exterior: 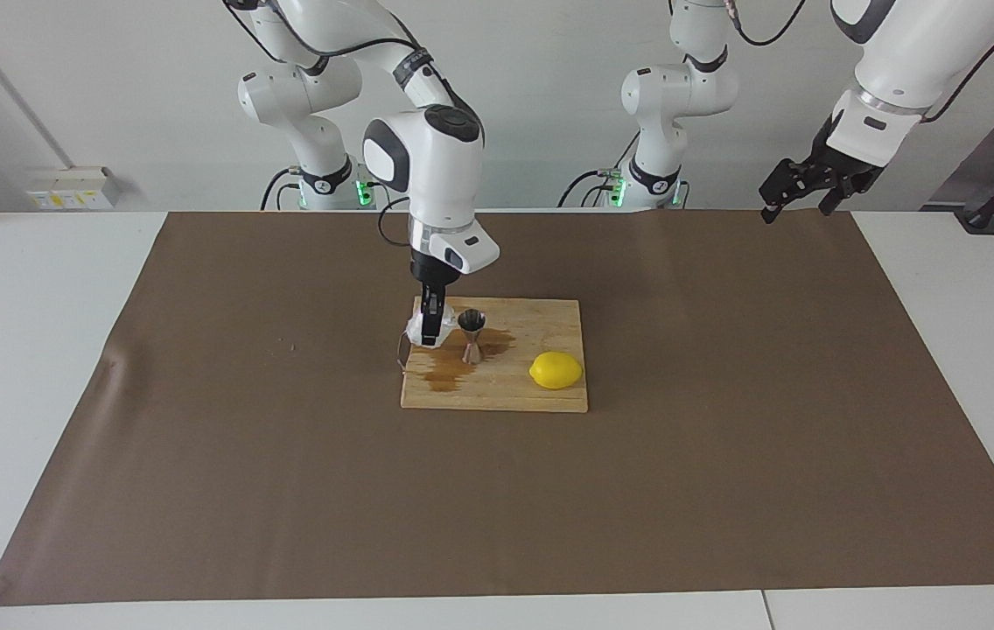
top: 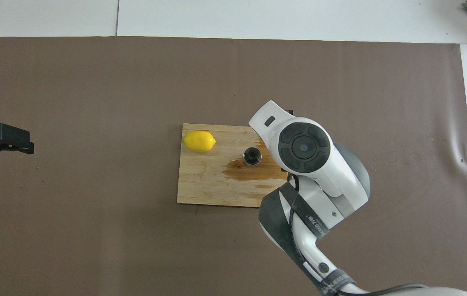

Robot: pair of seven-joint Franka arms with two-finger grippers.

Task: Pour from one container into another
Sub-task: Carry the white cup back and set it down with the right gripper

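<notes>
**Right hand has the cup at the board's edge; jigger standing beside it**

- Right hand (exterior: 427,332): at the cutting board (exterior: 541,394), by the board's edge toward the right arm's end of the tabletop (exterior: 42,350). Fingers clamped on the whitish-clear cup (exterior: 420,332). Cup looks roughly upright; can't tell whether it's actually resting on the wood or held above it. In the overhead view the arm's wrist covers both hand and cup.
- Jigger (exterior: 472,335): steel, hourglass shape, standing upright on the board just beside the cup, toward the left arm's end from it. Not touching the hand as far as the facing view shows. Overhead view shows its open top as a dark circle (top: 252,156); contents not readable.
- Spill: brown wet patch (top: 254,172) on the board around the jigger's base, spreading toward the robots and toward the right arm's edge of the board.
- Lemon (exterior: 556,370): on the same board, toward the left arm's end, farther from the robots than the jigger, well clear of it.
- Small wire handle loop (exterior: 402,348) is fixed at the board's edge by the cup.
- Left hand (exterior: 799,188): waiting, raised above the left arm's end of the brown paper mat (exterior: 287,490), fingers spread wide, holding nothing.
- Board lies about mid-mat, mat covers most of the tabletop.
</notes>
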